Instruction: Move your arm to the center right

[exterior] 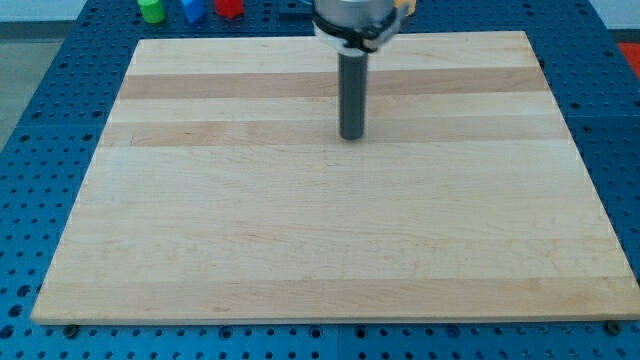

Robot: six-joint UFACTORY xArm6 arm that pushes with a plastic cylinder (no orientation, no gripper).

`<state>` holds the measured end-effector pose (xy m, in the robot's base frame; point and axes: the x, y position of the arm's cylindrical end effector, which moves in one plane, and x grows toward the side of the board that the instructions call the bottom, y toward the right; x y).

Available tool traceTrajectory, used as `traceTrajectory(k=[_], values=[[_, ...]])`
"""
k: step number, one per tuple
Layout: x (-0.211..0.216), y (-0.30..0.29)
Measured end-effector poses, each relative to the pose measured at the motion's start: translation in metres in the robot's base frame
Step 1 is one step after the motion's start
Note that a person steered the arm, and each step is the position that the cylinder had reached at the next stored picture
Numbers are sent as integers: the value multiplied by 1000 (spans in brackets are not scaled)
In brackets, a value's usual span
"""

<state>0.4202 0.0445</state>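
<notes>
My dark rod comes down from the view's top centre, and my tip (351, 136) rests on the wooden board (330, 230), a little above its middle. No block lies on the board near the tip. A green block (151, 10), a blue block (193, 10) and a red block (229, 8) sit off the board at the view's top left, far from the tip. A yellow piece (405, 6) shows at the top edge behind the arm's body; its shape cannot be made out.
The board lies on a blue perforated table (40, 120) that surrounds it on all sides. The arm's white and dark body (352, 20) hangs over the board's top edge.
</notes>
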Motion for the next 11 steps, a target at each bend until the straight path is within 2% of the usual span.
traceTrajectory(k=[1, 2, 3, 4, 5, 6, 7, 8, 9, 10, 11], values=[[144, 46], [89, 39], [139, 100], [178, 32], [80, 88], [34, 228], [-32, 300], [-94, 276], [3, 119], [139, 18], [85, -82]])
